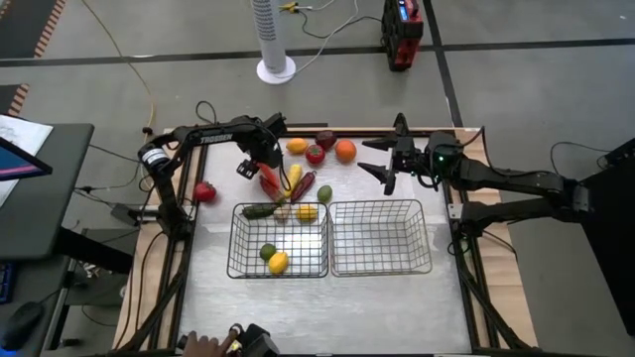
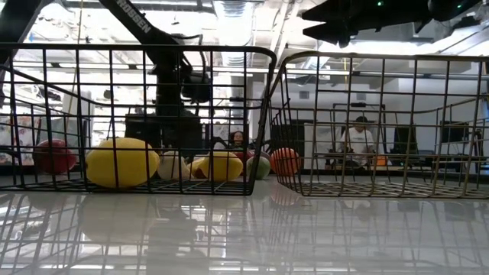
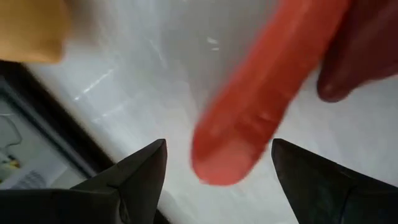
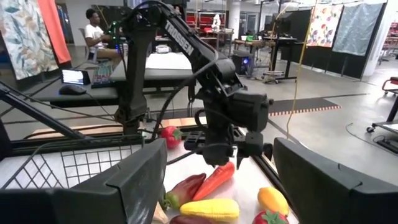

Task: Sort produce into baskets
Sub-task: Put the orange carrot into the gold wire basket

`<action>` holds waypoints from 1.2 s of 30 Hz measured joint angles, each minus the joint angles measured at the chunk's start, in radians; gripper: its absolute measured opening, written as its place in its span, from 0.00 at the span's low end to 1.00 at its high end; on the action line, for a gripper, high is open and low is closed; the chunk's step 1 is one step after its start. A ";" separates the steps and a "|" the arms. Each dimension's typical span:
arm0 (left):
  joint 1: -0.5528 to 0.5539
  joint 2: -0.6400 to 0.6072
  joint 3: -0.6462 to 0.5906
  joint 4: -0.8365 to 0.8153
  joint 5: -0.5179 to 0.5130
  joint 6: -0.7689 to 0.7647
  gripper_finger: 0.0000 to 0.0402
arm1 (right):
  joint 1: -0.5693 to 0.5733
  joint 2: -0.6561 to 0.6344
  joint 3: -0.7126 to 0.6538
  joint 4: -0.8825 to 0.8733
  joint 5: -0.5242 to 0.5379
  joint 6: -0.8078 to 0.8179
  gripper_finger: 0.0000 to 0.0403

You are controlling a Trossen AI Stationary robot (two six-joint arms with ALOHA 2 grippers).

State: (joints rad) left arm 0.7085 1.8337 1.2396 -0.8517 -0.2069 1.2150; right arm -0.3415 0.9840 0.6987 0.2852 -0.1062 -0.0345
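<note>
My left gripper (image 1: pixel 261 167) is open and low over the table behind the left wire basket (image 1: pixel 238 260). Its fingers stand on either side of one end of a long red piece (image 3: pixel 242 124), apart from it; the piece lies on the table (image 1: pixel 269 179) beside a long yellow one (image 1: pixel 294 177) and a long dark red one (image 1: pixel 304 185). My right gripper (image 1: pixel 369 157) is open and empty, up in the air behind the right basket (image 1: pixel 427 260). A yellow (image 1: pixel 278 262) and a green round piece (image 1: pixel 266 251) lie in the left basket.
On the table behind the baskets lie an orange (image 1: pixel 344 151), a red tomato (image 1: pixel 315 154), a dark red round piece (image 1: pixel 325 139) and a yellow-orange one (image 1: pixel 296 147). A red piece (image 1: pixel 204 191) lies at the left edge. A long green piece (image 1: pixel 259 210) lies at the left basket's far rim.
</note>
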 joint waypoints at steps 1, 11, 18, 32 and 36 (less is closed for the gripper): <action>0.001 0.004 -0.001 -0.001 -0.003 0.000 0.69 | 0.001 0.000 0.000 0.000 0.000 0.000 0.79; -0.015 0.062 -0.001 0.007 -0.082 0.022 0.66 | 0.003 0.000 0.000 -0.001 -0.001 0.000 0.79; -0.035 0.064 0.011 -0.005 -0.099 -0.028 0.40 | -0.001 0.000 0.000 0.000 -0.001 -0.001 0.79; -0.038 0.064 0.402 -0.383 0.166 -0.418 0.34 | -0.010 0.000 0.000 -0.042 0.000 -0.026 0.79; -0.043 0.064 0.514 -0.423 0.448 -0.525 0.34 | -0.007 0.018 0.000 -0.031 0.003 -0.052 0.79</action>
State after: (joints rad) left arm 0.6657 1.8977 1.7537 -1.2748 0.2411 0.6899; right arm -0.3484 1.0025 0.6987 0.2546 -0.1036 -0.0863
